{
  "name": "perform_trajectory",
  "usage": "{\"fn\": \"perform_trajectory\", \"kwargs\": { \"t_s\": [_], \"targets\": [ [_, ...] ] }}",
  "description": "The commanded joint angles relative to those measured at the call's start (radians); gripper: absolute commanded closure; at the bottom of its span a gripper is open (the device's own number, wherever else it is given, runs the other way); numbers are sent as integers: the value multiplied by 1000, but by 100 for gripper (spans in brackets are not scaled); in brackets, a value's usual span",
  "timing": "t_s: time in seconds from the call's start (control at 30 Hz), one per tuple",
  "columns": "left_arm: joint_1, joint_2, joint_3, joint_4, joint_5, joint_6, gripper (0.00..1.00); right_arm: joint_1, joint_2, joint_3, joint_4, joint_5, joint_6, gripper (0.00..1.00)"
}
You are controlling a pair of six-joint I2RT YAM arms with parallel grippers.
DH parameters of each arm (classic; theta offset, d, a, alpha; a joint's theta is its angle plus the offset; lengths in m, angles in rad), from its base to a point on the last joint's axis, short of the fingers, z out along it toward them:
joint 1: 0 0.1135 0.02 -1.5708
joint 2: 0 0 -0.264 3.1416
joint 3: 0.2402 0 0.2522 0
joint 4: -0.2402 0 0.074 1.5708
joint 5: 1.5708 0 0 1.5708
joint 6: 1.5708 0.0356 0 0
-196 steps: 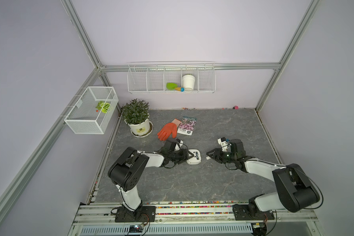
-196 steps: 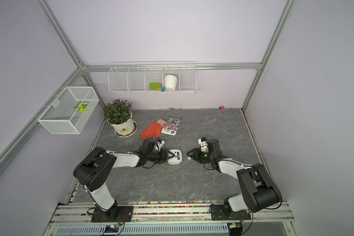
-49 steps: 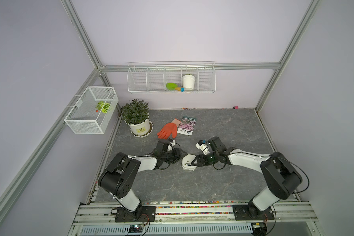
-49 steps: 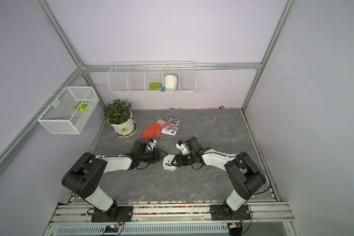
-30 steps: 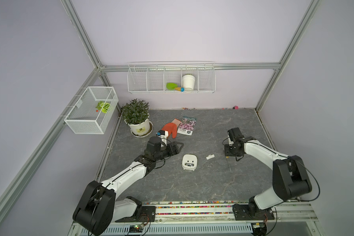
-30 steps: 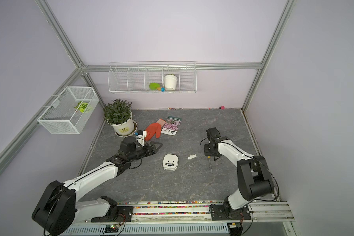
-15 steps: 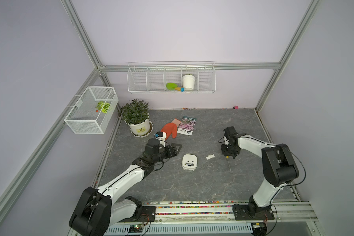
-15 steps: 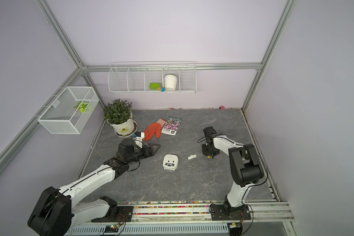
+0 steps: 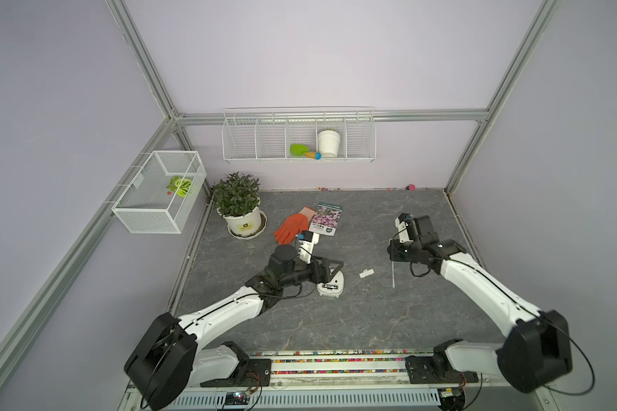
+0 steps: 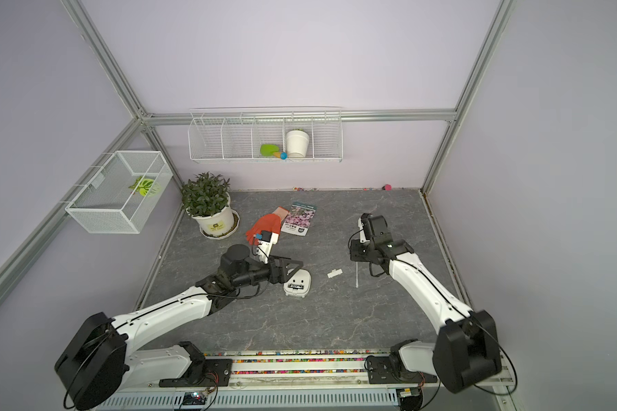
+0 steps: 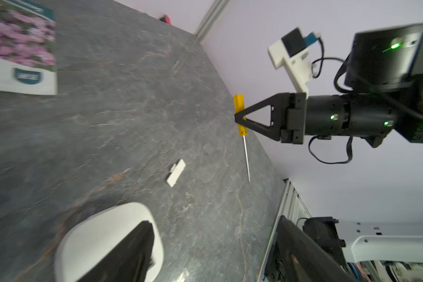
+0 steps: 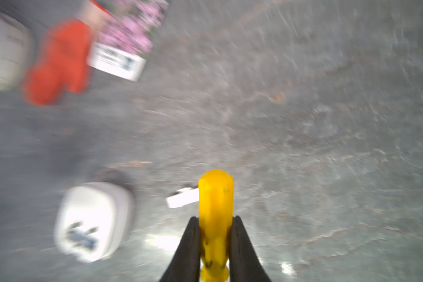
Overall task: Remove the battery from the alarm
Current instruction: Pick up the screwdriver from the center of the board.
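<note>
Taking the back wall as twelve o'clock in both top views, the alarm (image 9: pixel 330 287) lies near the middle of the grey table (image 9: pixel 300 327) with its back upward and its rectangular slot uncovered. In my right wrist view the alarm is blurred, but a dark bluish shape sits in that slot. I take it for the battery (image 12: pixel 81 237), lodged in the alarm, though the blur keeps me from being sure. My left gripper (image 9: pixel 334 272) reaches in from eight o'clock and hangs over the alarm's twelve o'clock end with its jaws spread wide and nothing between them. In my left wrist view one of the fingers (image 11: pixel 122 254) crosses the alarm's white back, and I cannot tell whether it touches. The other finger stands well off to the side over bare table. The small white cover (image 9: pixel 366 273) lies flat on the table at three o'clock from the alarm, apart from it. Farther out along the same three o'clock line is my right gripper (image 9: pixel 392 259), with its jaws pinched narrow on the yellow handle of the screwdriver (image 11: pixel 238 105). The thin shaft points down toward the table at six o'clock from the handle, and I cannot tell whether the tip touches. An orange glove (image 9: pixel 292 227) lies at eleven o'clock from the alarm. A seed packet (image 9: pixel 326 219) lies at twelve, just beside the glove. A potted plant (image 9: pixel 236 199) stands at ten o'clock, near the table's edge.
</note>
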Motion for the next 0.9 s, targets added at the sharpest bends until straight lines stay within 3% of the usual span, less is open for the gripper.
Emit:
{"fn": "perform_trajectory", "kwargs": {
  "t_s": [0.0, 0.27, 0.53, 0.73, 0.87],
  "targets": [
    [-80, 97, 123, 65, 51, 75, 17, 64, -51, -54, 56, -22, 149, 100],
    [-151, 315, 282, 48, 74, 83, 26, 192, -117, -68, 121, 38, 279, 100],
    [-157, 380, 305, 64, 95, 76, 34, 204, -154, -57, 115, 47, 303, 100],
    [-170, 413, 328, 67, 114, 75, 66, 203, -153, -59, 122, 42, 301, 98],
    [-169, 380, 309, 71, 96, 80, 94, 180, -162, -75, 137, 6, 280, 92]
  ]
}}
